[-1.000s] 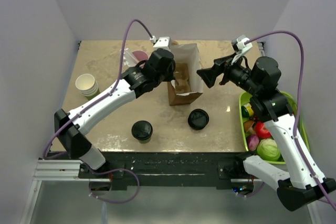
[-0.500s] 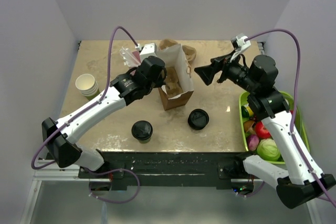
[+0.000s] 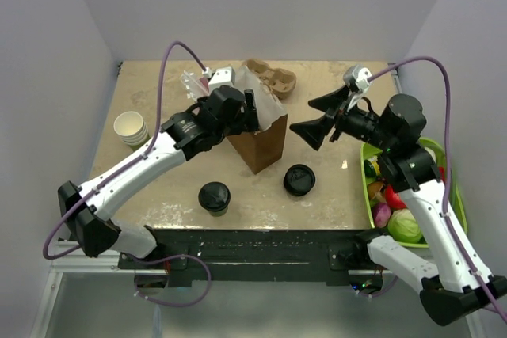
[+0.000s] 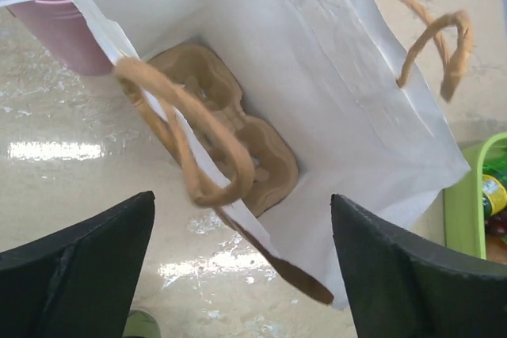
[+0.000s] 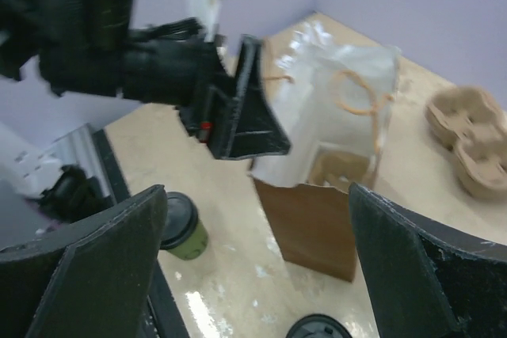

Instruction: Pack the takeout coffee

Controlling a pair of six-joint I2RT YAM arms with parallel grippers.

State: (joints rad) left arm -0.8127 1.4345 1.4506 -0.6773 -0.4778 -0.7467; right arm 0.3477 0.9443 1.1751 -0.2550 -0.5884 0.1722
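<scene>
The takeout coffee (image 3: 299, 180) stands near the table's front, only its black lid (image 5: 317, 328) showing. A brown paper bag (image 3: 261, 142), white inside (image 4: 333, 93), stands open behind it with a pulp cup carrier (image 4: 238, 132) at its bottom. My left gripper (image 3: 260, 108) hovers open over the bag's mouth; in the left wrist view the gripper (image 4: 242, 199) holds nothing, and a twisted handle (image 4: 206, 156) hangs loose between its fingers. My right gripper (image 3: 303, 116) is open in the air just right of the bag, pointing at it (image 5: 257, 189).
A second black-lidded cup with an olive-green body (image 3: 214, 197) (image 5: 178, 227) stands front left. A pink cup (image 3: 207, 83), a stack of white cups (image 3: 131, 128) and a spare carrier (image 3: 271, 78) sit further back. A green bin (image 3: 364, 187) of produce is at the right.
The left gripper has opened and let go of the bag. The bag shifted left and toward the front, tipping so its brown side shows. The right gripper shifted slightly.
</scene>
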